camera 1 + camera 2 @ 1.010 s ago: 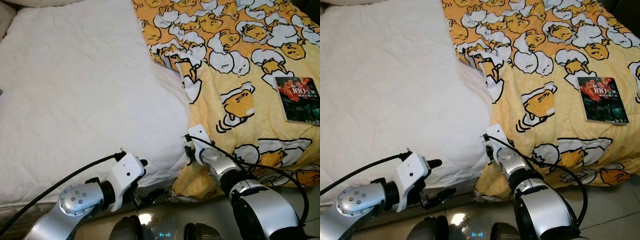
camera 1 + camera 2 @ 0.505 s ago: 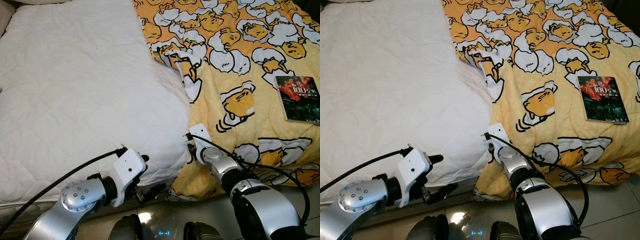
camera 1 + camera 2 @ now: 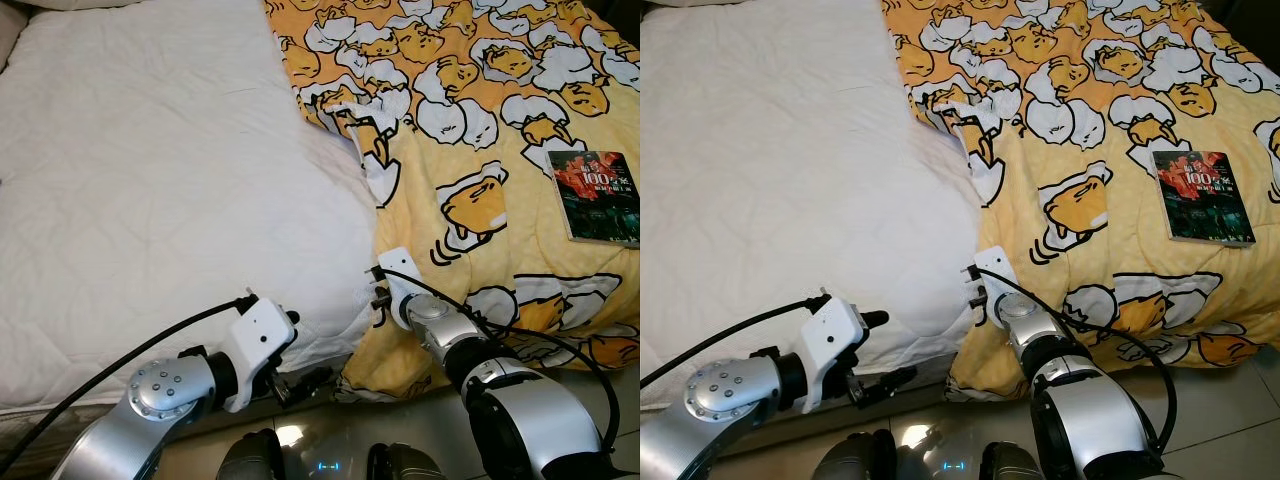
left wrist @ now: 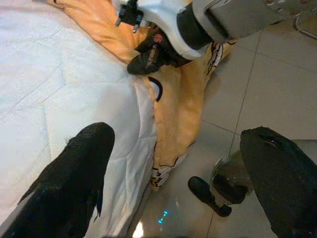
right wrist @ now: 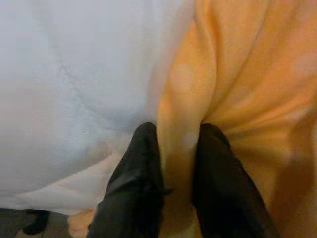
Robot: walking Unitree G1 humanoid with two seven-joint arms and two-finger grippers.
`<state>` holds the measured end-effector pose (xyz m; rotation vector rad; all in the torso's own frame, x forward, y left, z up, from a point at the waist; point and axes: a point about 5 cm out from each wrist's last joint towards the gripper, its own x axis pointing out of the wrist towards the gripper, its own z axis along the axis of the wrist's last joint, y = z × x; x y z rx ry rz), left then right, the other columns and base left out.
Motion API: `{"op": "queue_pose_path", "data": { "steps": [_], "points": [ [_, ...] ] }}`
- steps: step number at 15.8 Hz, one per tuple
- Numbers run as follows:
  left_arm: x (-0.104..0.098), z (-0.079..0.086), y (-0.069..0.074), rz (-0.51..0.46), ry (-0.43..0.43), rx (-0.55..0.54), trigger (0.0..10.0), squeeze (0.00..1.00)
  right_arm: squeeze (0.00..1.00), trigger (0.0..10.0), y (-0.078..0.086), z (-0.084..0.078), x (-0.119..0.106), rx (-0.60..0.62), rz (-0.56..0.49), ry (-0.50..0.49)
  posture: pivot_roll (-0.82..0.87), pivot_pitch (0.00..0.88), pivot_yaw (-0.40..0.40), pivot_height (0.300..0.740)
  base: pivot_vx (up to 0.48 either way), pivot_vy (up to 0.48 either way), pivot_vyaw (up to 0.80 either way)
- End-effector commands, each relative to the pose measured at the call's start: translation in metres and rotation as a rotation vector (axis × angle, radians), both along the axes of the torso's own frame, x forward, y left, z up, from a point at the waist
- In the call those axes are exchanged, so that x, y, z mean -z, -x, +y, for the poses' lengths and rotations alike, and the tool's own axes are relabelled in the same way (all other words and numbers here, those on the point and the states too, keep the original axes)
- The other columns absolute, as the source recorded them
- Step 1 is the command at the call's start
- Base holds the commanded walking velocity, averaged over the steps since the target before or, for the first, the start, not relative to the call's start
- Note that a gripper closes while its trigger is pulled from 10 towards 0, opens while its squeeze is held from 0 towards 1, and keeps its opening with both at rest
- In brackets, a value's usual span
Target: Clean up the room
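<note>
The right gripper (image 5: 171, 191) pinches a fold of the yellow cartoon-print blanket (image 3: 480, 150) at the bed's (image 3: 150, 200) near edge; the left gripper (image 4: 173, 188) hovers wide open, empty, nearby. Likely next: draw the blanket across the white mattress, minding the book (image 3: 596, 196).

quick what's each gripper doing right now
Left gripper: open, holding nothing, at the mattress edge.
Right gripper: shut on the yellow blanket.
</note>
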<state>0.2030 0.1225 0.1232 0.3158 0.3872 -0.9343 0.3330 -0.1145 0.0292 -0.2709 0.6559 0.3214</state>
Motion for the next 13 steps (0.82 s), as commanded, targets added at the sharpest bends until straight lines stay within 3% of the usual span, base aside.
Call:
{"op": "queue_pose_path", "data": {
  "steps": [1, 4, 8, 13],
  "points": [
    [0.003, 0.000, 0.001, 0.008, -0.010, 0.008, 10.0, 0.00, 0.00, 0.0, 0.007, 0.004, 0.007, -0.025, 0.036, -0.047, 0.07, 0.180, 0.038, 0.740, 0.000, 0.000, 0.00],
    [0.005, -0.001, -0.003, 0.003, -0.007, 0.007, 10.0, 0.00, 0.00, 0.0, 0.016, 0.001, 0.015, -0.179, 0.083, -0.072, 0.05, 0.161, 0.045, 0.740, 0.000, 0.000, 0.00],
    [0.007, -0.001, -0.005, 0.006, -0.012, 0.018, 10.0, 0.00, 0.00, 0.0, 0.031, -0.003, 0.020, -0.374, 0.171, -0.187, 0.03, 0.154, 0.051, 0.740, 0.000, 0.000, 0.00],
    [0.012, 0.002, -0.004, 0.019, -0.032, 0.039, 10.0, 0.00, 0.00, 0.0, 0.066, 0.000, 0.034, -0.649, 0.318, -0.335, 0.02, 0.150, 0.066, 0.740, 0.000, 0.000, 0.00]
  ]
}}
